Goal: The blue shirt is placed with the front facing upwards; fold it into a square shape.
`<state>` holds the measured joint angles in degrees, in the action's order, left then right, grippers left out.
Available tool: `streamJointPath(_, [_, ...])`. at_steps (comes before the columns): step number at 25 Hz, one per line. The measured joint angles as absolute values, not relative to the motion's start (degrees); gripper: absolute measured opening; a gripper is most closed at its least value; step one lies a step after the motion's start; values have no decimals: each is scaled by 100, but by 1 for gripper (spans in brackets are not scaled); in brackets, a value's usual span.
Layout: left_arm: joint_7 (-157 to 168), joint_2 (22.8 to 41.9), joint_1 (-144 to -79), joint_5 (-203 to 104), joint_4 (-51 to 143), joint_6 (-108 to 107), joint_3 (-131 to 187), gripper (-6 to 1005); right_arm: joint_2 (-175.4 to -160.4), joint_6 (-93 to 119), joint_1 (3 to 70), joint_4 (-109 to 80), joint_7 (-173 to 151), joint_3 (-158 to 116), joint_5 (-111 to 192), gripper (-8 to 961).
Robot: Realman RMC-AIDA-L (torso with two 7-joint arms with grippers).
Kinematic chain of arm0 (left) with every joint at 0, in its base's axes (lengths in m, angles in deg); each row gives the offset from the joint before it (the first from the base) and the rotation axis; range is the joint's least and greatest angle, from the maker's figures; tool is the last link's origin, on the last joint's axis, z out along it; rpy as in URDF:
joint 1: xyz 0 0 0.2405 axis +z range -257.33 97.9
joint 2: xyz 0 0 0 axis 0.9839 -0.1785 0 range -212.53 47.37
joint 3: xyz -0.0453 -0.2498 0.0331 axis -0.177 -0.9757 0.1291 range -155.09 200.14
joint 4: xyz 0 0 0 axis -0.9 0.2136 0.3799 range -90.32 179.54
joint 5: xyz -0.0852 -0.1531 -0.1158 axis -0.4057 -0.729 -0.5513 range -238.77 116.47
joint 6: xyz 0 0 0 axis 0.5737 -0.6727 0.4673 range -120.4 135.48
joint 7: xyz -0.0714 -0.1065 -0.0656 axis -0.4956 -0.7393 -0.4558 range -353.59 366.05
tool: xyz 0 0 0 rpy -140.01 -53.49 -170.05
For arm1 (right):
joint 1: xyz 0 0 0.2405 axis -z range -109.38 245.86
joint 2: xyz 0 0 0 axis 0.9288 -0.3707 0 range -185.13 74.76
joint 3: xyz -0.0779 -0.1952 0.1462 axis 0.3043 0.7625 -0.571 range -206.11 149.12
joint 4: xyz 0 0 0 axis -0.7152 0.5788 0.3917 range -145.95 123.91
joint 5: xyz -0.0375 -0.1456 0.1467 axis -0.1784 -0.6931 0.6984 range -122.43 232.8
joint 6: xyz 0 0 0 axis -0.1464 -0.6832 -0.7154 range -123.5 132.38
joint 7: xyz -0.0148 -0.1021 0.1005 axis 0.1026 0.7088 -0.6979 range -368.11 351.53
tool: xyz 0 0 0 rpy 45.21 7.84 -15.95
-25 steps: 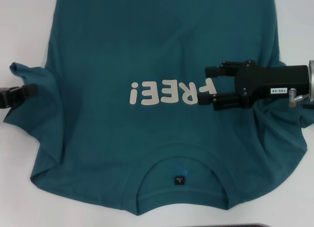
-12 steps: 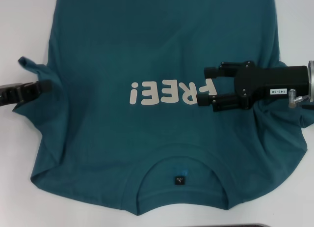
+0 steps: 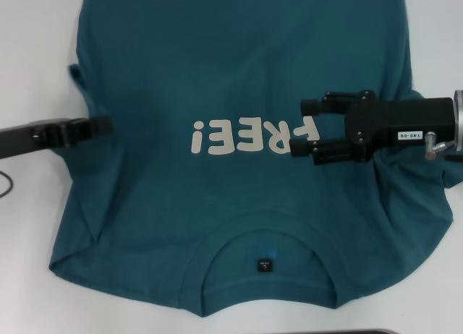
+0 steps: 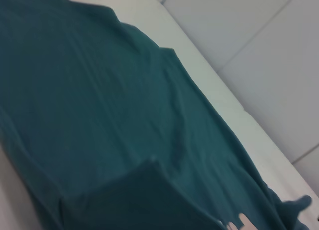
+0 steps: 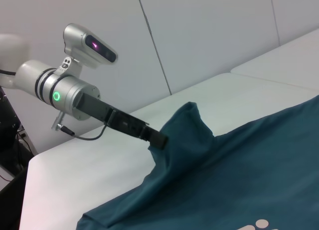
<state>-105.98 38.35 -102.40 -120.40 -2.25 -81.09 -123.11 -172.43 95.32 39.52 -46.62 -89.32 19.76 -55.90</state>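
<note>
The blue shirt (image 3: 231, 66) lies spread on the white table, its pale "FREE!" lettering (image 3: 239, 137) face up and the collar label (image 3: 263, 265) near me. My left gripper (image 3: 101, 124) is at the shirt's left side, shut on the left sleeve and holding it over the body's edge. In the right wrist view the left gripper (image 5: 158, 140) holds the cloth (image 5: 239, 180) up in a raised peak. My right gripper (image 3: 302, 126) is open over the letter F, nothing between its fingers. The left wrist view shows shirt fabric (image 4: 99, 115), white table and white wall panels.
White table surface (image 3: 29, 59) shows to the left of the shirt, with a thin black cable (image 3: 3, 183) at the left edge. A dark object (image 3: 362, 332) peeks in at the near edge. Bunched fabric (image 3: 427, 182) lies under the right arm.
My left gripper has moved rightward, carrying the left sleeve in from the table over the shirt's side. The right gripper has stayed put.
</note>
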Motion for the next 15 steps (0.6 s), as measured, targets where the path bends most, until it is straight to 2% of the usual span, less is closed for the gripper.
streamJointPath(5, [-10601,3836,-10426,-12013,58,-8077,-12162,40,-17242,9531,3950,-4662,-8932,1976,-5591,914])
streamJointPath(15, [-10600,3900,-10555,-11939,126,-7974,-12081,425,-17242,9540,3941,-4662,-8935,1975,-5592,915])
